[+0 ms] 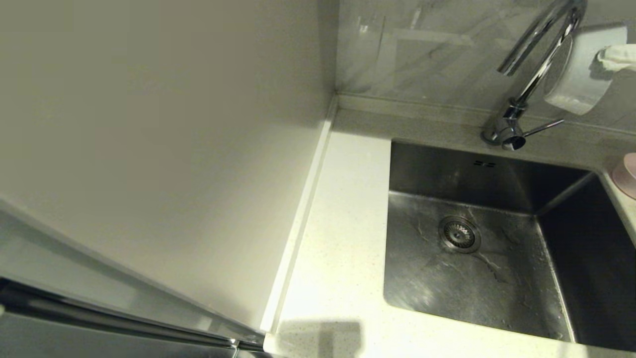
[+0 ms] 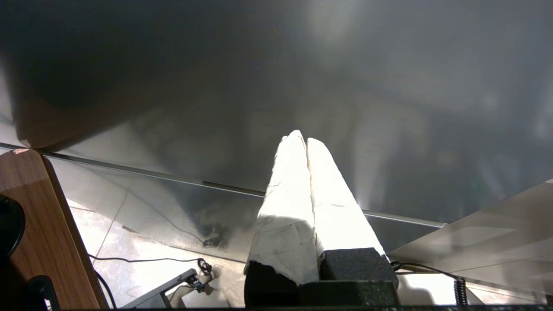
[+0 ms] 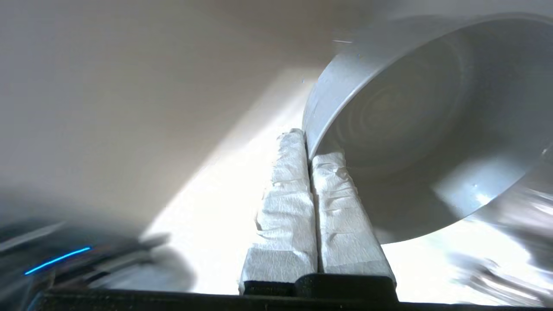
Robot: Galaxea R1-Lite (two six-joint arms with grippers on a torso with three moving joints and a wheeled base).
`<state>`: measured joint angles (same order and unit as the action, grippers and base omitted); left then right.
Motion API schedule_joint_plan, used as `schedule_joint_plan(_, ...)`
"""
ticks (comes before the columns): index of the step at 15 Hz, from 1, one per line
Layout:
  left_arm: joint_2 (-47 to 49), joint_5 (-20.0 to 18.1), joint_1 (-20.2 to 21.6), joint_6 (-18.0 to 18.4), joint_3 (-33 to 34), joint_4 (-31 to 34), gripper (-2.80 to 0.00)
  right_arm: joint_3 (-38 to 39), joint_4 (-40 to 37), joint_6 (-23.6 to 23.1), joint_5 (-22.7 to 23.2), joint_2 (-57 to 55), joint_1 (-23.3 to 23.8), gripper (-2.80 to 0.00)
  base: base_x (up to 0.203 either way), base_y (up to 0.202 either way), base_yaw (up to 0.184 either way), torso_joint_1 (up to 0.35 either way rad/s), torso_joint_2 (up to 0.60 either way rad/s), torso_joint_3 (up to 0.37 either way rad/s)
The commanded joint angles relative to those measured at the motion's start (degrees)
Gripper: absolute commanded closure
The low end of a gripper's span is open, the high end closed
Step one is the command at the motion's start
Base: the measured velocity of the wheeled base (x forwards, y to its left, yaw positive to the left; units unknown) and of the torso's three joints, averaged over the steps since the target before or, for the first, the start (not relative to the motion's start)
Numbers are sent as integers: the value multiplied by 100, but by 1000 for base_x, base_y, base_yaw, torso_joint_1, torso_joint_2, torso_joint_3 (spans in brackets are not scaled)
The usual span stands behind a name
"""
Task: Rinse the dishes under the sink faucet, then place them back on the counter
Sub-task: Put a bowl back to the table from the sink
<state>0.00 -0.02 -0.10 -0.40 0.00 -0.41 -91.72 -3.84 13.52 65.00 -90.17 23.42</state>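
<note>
Head view evenly lit w/ glare on the faucet (image 1: 539,64) and wet sink (image 1: 477,278) floor. Right wrist view motion-blurred, blown-out white – left wrist view dim, fingers (image 2: 298,207) overexposed.

Kitchen, likely domestic. Stainless sink (image 1: 477,278) with round drain strainer (image 1: 459,233) set into white speckled counter (image 1: 343,238); chrome gooseneck faucet (image 1: 534,74) at back rim; marbled wall tile behind (bowl in right gripper beside tap); pink bowl (image 1: 627,175) at counter edge.
</note>
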Motion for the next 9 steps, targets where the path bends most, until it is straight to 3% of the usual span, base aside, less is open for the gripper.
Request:
schedule_joint_plan(1,0,2,1,-4,18,-2,0,-179,-2368,-1278,-3780,-162,-132,0,0,0,0,0,0,0)
schedule_joint_plan(2,0,2,1,-4,18,-2,0,-144,-3260,-1865,-4882,-190,-39,0,0,0,0,0,0,0)
schedule_joint_plan(3,0,2,1,-4,18,-2,0,-43,-3660,-2360,-5574,-163,103,0,0,0,0,0,0,0)
schedule_joint_plan(6,0,2,1,-4,18,-2,0,6,-3548,-3133,-7476,-94,315,0,0,0,0,0,0,0)
schedule_joint_plan(7,0,2,1,-4,18,-2,0,63,-3254,-3326,-7943,-90,351,0,0,0,0,0,0,0)
schedule_joint_plan(9,0,2,1,-4,18,-2,0,117,-3087,-3570,-8020,-83,625,0,0,0,0,0,0,0)
